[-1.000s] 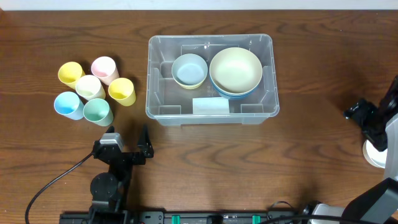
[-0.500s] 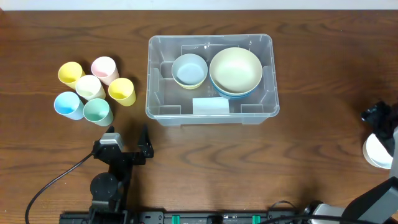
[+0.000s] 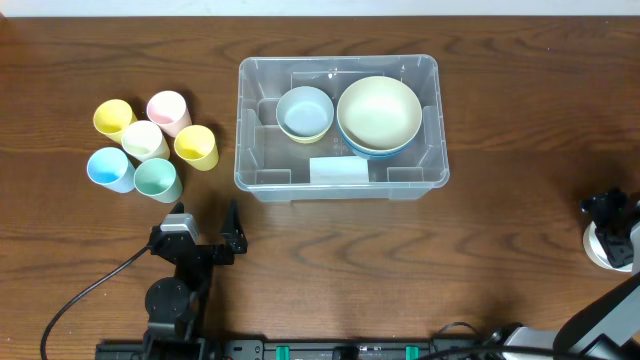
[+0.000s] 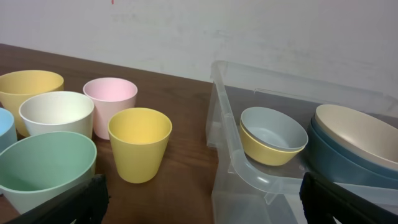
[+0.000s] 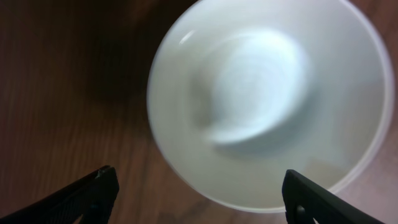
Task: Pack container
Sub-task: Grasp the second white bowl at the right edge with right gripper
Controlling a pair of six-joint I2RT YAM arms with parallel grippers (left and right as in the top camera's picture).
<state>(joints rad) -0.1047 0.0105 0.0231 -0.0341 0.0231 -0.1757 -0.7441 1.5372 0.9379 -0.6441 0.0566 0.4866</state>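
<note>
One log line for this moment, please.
left gripper: open, near cups | right gripper: open, over white bowl | container: stacked bowls inside

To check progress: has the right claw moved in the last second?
Yes. The right claw moved farther from the container, over the white bowl.

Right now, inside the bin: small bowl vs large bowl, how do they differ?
Size: the small bowl is much narrower than the large bowl.
Colour: the small bowl is pale blue inside, the large bowl cream.
Nesting: the small bowl sits in a yellow bowl, the large bowl in a dark blue bowl.
Shared: both are upright, side by side in the container.
</note>
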